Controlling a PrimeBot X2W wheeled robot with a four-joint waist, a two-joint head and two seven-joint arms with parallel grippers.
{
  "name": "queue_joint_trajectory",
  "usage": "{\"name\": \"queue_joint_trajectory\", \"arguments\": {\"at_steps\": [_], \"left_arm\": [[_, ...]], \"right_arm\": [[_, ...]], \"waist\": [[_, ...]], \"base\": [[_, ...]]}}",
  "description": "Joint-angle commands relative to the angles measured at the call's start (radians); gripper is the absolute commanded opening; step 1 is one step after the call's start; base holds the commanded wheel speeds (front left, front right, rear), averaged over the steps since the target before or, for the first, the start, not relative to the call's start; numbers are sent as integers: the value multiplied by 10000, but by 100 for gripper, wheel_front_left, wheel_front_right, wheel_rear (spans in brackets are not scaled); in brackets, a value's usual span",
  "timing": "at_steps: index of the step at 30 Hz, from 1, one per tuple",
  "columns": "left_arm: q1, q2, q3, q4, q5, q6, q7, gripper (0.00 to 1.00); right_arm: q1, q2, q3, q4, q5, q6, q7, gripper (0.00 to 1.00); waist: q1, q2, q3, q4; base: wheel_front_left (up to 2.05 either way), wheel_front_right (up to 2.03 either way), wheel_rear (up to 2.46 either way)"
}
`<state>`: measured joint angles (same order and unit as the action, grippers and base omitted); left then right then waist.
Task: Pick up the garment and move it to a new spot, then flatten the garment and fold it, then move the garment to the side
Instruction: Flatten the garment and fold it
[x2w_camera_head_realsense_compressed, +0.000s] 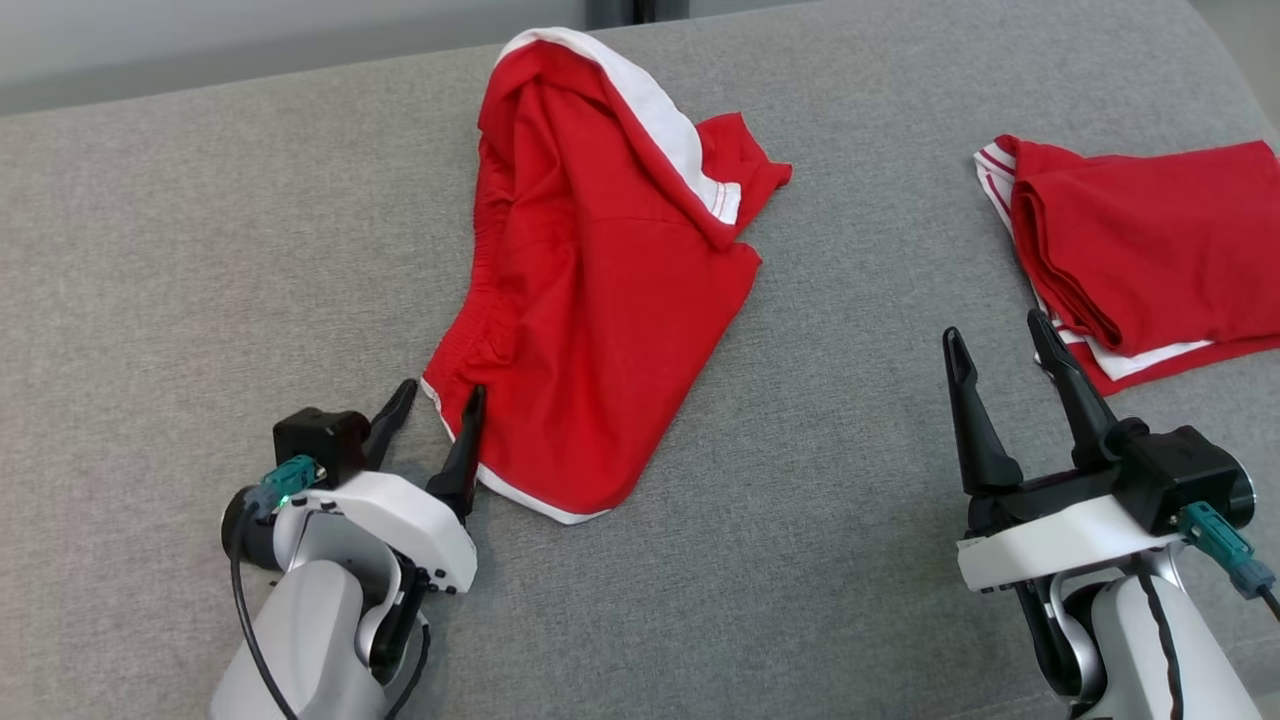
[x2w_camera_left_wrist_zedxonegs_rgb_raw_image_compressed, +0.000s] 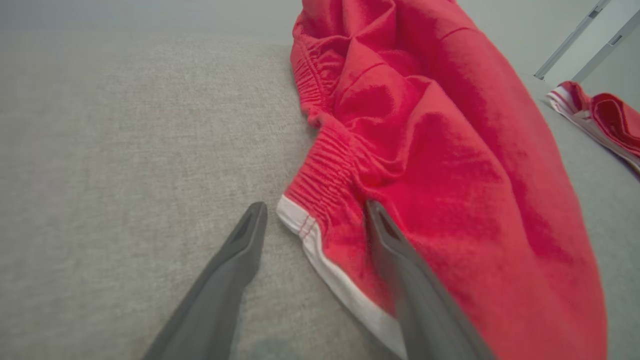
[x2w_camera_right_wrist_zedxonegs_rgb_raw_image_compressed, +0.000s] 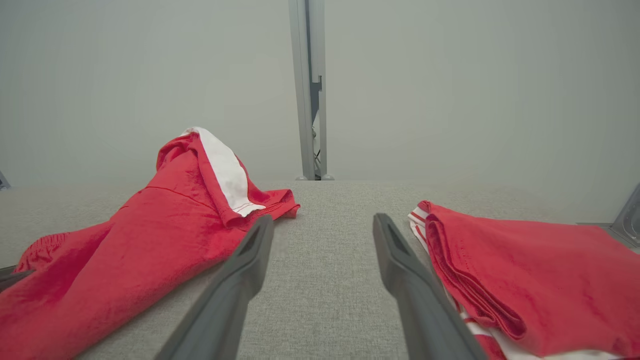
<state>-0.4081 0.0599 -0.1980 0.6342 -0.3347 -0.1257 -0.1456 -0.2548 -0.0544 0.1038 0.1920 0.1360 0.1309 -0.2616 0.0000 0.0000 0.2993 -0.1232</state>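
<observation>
A crumpled red garment (x2w_camera_head_realsense_compressed: 600, 330), shorts-like with a gathered waistband and white trim, lies near the middle of a grey fabric surface (x2w_camera_head_realsense_compressed: 200, 250). Its far end is folded over itself, so the layers beneath are hidden. The left gripper (x2w_camera_head_realsense_compressed: 442, 390) sits at the garment's near corner with its fingers spread apart and nothing clamped. In the left wrist view, the left gripper (x2w_camera_left_wrist_zedxonegs_rgb_raw_image_compressed: 315, 205) straddles the white-edged corner, one finger over the red cloth and hiding part of the hem, the other over bare grey fabric. Whether either finger touches the cloth cannot be told. The right gripper (x2w_camera_head_realsense_compressed: 995, 327) is well apart to the right, fingers parted and empty, just beside a folded red garment (x2w_camera_head_realsense_compressed: 1150, 250) that the picture's right edge cuts off.
</observation>
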Motion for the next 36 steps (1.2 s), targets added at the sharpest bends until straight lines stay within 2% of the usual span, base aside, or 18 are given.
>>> {"name": "queue_joint_trajectory", "arguments": {"at_steps": [1,2,3,6,12,19,23,26,27,28,34,36], "left_arm": [[-280,77,-47,101,14,15,-48,100],[-341,67,-138,170,-46,-4,-44,96],[-392,64,-216,190,-120,-22,-86,0],[-568,149,-350,198,-253,-42,-348,0],[-880,259,213,-471,-369,122,-1125,0],[-483,436,1472,-1582,-356,788,-1194,0],[-188,501,2005,-1469,-243,1195,-1198,0],[-40,497,2143,-1223,-210,1312,-1199,0],[116,482,2102,-780,-150,1372,-1195,68],[81,470,2046,-606,-151,1319,-1195,100],[13,356,2089,-560,-122,1267,-1198,100],[184,257,2098,-850,-103,1093,-1199,100]], "right_arm": [[-75,-1,-7,-51,48,-4,-46,100],[-72,3,-11,-53,49,-4,-46,100],[-65,6,-16,-56,48,-4,-46,100],[-12,13,-57,-37,35,-4,-46,100],[50,11,52,213,-25,-4,-46,100],[-33,11,259,517,11,-4,-47,100],[-146,12,454,690,40,-4,-47,100],[-225,12,542,754,42,-4,-47,100],[-255,13,682,885,64,-4,-47,100],[-272,11,756,973,92,-4,-47,100],[-320,5,888,1522,207,-4,-47,100],[-303,-16,935,1758,272,-4,-44,100]], "waist": [[0,0,67,-87],[0,0,78,-110],[0,0,83,-125],[0,0,59,-110],[0,0,-208,237],[0,0,-581,677],[0,0,-638,852],[0,0,-636,943],[0,0,-636,1041],[0,0,-650,1103],[0,0,-779,1570],[0,0,-852,1800]], "base": [[0,0,0],[0,0,0],[0,0,0],[0,0,0],[0,0,0],[0,0,0],[0,0,0],[0,0,0],[0,0,0],[0,0,0],[0,0,0],[0,0,0]]}}
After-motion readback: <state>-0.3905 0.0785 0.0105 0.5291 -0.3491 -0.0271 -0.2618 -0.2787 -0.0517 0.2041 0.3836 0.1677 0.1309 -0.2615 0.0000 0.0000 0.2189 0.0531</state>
